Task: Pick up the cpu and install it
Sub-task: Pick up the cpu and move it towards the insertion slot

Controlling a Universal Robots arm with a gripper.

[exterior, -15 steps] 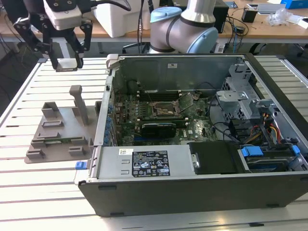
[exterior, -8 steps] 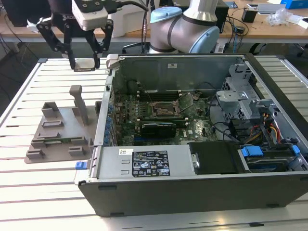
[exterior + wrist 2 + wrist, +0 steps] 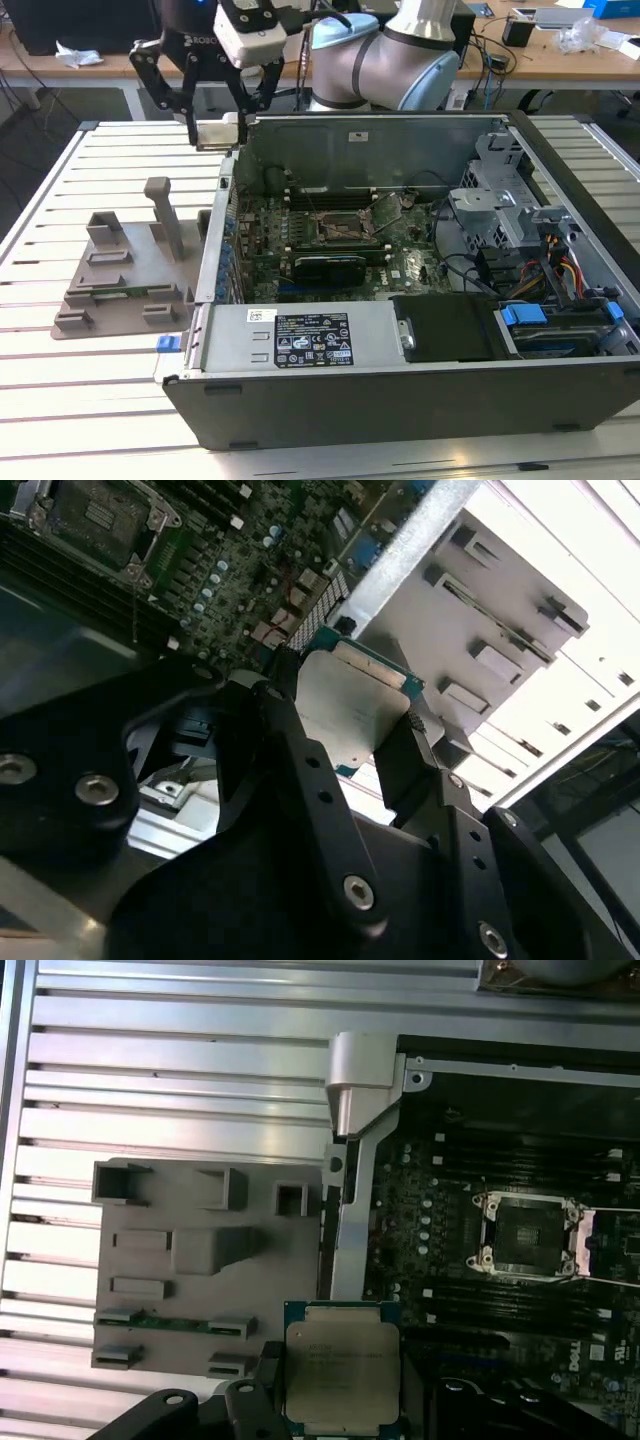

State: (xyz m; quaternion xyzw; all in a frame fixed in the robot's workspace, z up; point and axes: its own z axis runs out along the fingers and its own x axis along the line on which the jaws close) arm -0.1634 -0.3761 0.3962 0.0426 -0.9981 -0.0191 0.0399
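The cpu [image 3: 218,133] is a small flat square chip with a silvery top and a thin green edge. My gripper [image 3: 215,128] is shut on it, holding it in the air above the open computer case's wall on the exterior view's left. In both wrist views the cpu [image 3: 350,705] [image 3: 342,1375] sits between the black fingers [image 3: 290,740]. The open cpu socket [image 3: 345,228] [image 3: 527,1235] lies on the green motherboard inside the case, away from the chip. The socket [image 3: 100,515] looks empty.
The grey plastic holder [image 3: 125,275] [image 3: 190,1280] lies on the slatted white table [image 3: 60,400], beside the case on the exterior view's left. The case [image 3: 400,395] holds a black graphics card [image 3: 330,268], drive bays and cables [image 3: 560,270]. Desks with clutter stand behind.
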